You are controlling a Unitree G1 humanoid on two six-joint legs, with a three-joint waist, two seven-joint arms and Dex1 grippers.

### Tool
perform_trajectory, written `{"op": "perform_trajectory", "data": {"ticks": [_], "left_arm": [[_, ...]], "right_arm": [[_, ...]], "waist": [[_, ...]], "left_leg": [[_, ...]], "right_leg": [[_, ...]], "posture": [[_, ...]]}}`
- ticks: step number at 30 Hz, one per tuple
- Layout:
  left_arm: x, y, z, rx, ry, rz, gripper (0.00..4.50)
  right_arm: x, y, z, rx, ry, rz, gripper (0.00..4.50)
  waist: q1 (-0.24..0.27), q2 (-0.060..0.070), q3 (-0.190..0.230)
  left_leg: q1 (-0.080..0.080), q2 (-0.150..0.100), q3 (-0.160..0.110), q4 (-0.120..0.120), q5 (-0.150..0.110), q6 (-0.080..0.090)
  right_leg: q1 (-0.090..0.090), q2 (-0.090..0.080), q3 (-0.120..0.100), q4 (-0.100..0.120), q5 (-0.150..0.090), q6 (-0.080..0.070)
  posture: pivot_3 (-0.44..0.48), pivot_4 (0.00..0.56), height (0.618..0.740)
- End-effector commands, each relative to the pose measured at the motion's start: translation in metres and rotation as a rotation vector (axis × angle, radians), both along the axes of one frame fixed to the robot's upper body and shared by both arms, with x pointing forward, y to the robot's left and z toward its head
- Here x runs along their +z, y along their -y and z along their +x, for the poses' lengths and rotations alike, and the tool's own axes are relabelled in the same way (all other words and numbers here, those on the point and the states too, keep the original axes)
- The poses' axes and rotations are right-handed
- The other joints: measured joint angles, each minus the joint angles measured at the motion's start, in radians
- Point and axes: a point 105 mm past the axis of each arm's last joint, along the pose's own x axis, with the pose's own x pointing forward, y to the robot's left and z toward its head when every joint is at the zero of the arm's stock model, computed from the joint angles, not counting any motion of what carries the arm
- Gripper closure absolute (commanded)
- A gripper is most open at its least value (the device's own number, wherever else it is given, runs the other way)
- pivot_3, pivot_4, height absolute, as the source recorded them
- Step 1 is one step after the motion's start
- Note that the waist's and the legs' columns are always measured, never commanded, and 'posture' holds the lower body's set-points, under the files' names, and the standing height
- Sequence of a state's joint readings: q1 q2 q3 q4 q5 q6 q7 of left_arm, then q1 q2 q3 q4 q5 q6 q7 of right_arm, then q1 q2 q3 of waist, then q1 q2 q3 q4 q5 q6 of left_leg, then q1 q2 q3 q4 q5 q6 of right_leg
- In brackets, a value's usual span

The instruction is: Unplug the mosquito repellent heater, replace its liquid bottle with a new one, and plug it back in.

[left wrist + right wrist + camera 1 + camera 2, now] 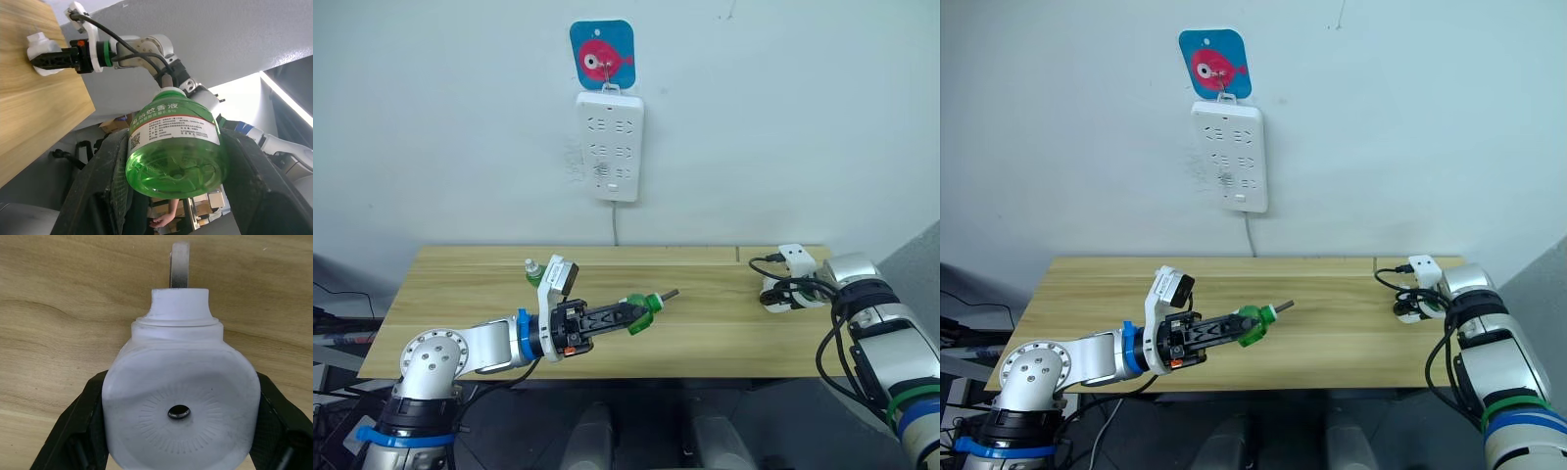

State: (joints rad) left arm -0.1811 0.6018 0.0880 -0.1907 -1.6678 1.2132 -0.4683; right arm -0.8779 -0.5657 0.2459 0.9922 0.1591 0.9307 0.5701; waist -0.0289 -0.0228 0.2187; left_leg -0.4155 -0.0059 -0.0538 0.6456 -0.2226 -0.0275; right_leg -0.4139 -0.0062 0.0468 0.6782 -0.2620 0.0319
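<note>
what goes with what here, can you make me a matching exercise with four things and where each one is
Things:
1. green liquid bottle
2. mosquito repellent heater
3. power strip
4. fish hook plaque

Places:
A. on the wall, topmost
B. hanging on the wall above the table
C. clamped in the left gripper, over the table
D. clamped in the right gripper, at the table's right end

Pairs: 1-C, 2-D, 3-B, 4-A
</note>
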Motion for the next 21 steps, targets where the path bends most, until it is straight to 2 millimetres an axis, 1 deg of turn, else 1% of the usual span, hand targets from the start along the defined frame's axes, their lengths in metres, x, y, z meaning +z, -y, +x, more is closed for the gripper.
{"op": "perform_trajectory", "data": {"ticks": [1,3,4,5,6,9,10,12,14,15,16,18,19,20,21], "left_arm": [[0.01,-0.002,-0.002,0.003,0.039,-0.021,2.21],[0.008,-0.001,-0.001,0.005,0.04,-0.013,2.21],[0.008,-0.001,-0.001,0.006,0.039,-0.014,2.21],[0.008,0.0,-0.001,0.006,0.04,-0.016,2.21],[0.008,0.0,0.0,0.007,0.041,-0.019,2.21],[0.009,-0.001,0.004,0.016,0.049,-0.021,2.21],[0.009,-0.002,0.006,0.025,0.05,-0.024,2.21],[0.009,-0.003,0.008,0.04,0.062,-0.024,2.21],[0.01,-0.004,0.011,0.057,0.071,-0.024,2.21],[0.011,-0.005,0.013,0.075,0.079,-0.023,2.21],[0.01,-0.005,0.018,0.114,0.108,-0.003,2.21],[0.009,-0.002,0.032,0.218,0.231,0.084,2.21],[0.009,-0.001,0.036,0.249,0.283,0.115,2.21],[0.01,-0.001,0.044,0.301,0.397,0.174,2.21],[0.012,-0.001,0.053,0.358,0.501,0.228,2.21]], "right_arm": [[0.009,-0.001,0.005,-0.009,0.017,0.017,1.41],[0.009,-0.001,0.006,-0.003,0.024,0.016,0.74],[0.01,-0.001,0.007,-0.003,0.026,0.019,0.54],[0.013,0.001,0.007,-0.001,0.033,0.014,0.23],[0.018,0.005,0.009,-0.006,0.046,0.005,0.05],[0.034,0.013,0.011,-0.011,0.065,0.005,0.05],[0.044,0.013,0.011,-0.008,0.077,0.014,0.05],[0.061,0.011,0.011,-0.006,0.092,0.046,0.05],[0.073,0.007,0.01,0.005,0.104,0.059,0.05],[0.081,0.003,0.009,0.025,0.121,0.061,0.05],[0.093,-0.004,0.009,0.047,0.142,0.085,0.05],[0.12,-0.031,0.006,0.112,0.186,0.212,0.05],[0.128,-0.041,0.003,0.132,0.193,0.261,0.05],[0.141,-0.062,-0.003,0.165,0.192,0.418,0.05],[0.153,-0.079,-0.01,0.212,0.19,0.546,0.05]], "waist": [[0.0,0.0,0.0],[0.0,0.0,0.0],[-0.001,0.0,0.0],[-0.001,0.0,0.0],[-0.001,0.0,0.0],[-0.001,0.001,0.0],[-0.001,0.001,0.0],[-0.001,0.001,0.001],[-0.003,0.001,0.001],[-0.003,0.001,0.001],[-0.004,0.001,0.001],[-0.004,0.002,0.001],[-0.004,0.002,0.001],[-0.004,0.002,0.001],[-0.004,0.002,0.001]], "left_leg": [[0.0,0.0,0.0,0.0,0.0,0.0],[0.0,0.0,0.0,0.0,0.0,0.0],[0.0,0.0,0.0,0.0,0.0,0.0],[0.0,0.0,0.0,0.0,0.0,0.0],[0.0,0.0,0.0,0.0,0.0,0.0],[0.0,0.0,0.0,0.0,0.0,0.0],[0.0,0.0,0.0,0.0,0.0,0.0],[0.0,-0.001,0.0,0.0,0.0,0.0],[0.0,0.0,-0.001,0.0,0.0,0.0],[0.0,0.0,-0.001,0.0,0.0,0.0],[0.0,0.0,-0.002,0.0,0.0,0.0],[0.0,0.001,-0.002,0.0,0.0,0.0],[0.0,0.001,-0.002,-0.001,0.0,0.0],[0.0,0.001,-0.002,-0.001,0.0,0.0],[0.0,0.001,-0.001,-0.001,0.0,0.0]], "right_leg": [[0.0,0.0,0.0,0.0,0.0,0.0],[0.0,0.0,0.0,0.0,0.0,0.0],[0.0,0.0,0.0,0.0,0.0,0.0],[0.0,0.0,0.0,0.0,0.0,0.0],[0.0,0.0,0.0,0.0,0.0,0.0],[0.0,0.0,0.0,0.0,0.0,0.0],[0.0,0.0,0.0,0.0,0.0,0.0],[0.0,-0.001,0.0,0.0,0.0,0.0],[0.0,-0.002,0.0,0.0,0.0,0.0],[0.0,-0.002,0.0,0.0,0.0,0.0],[0.0,-0.003,0.0,0.0,0.0,0.0],[0.0,-0.003,-0.001,0.0,0.0,0.0],[-0.001,-0.003,-0.001,0.0,0.0,0.0],[-0.001,-0.003,-0.001,0.0,0.0,0.0],[-0.001,-0.003,-0.001,0.0,0.0,0.0]], "posture": [[0.059,0.231,0.74],[0.054,0.23,0.74],[0.054,0.23,0.74],[0.054,0.23,0.74],[0.054,0.23,0.74],[0.031,0.22,0.74],[0.029,0.217,0.74],[0.021,0.211,0.74],[0.017,0.208,0.74],[0.0,0.207,0.74],[-0.004,0.205,0.74],[-0.014,0.199,0.74],[-0.018,0.198,0.74],[-0.028,0.195,0.74],[-0.029,0.192,0.74]]}}
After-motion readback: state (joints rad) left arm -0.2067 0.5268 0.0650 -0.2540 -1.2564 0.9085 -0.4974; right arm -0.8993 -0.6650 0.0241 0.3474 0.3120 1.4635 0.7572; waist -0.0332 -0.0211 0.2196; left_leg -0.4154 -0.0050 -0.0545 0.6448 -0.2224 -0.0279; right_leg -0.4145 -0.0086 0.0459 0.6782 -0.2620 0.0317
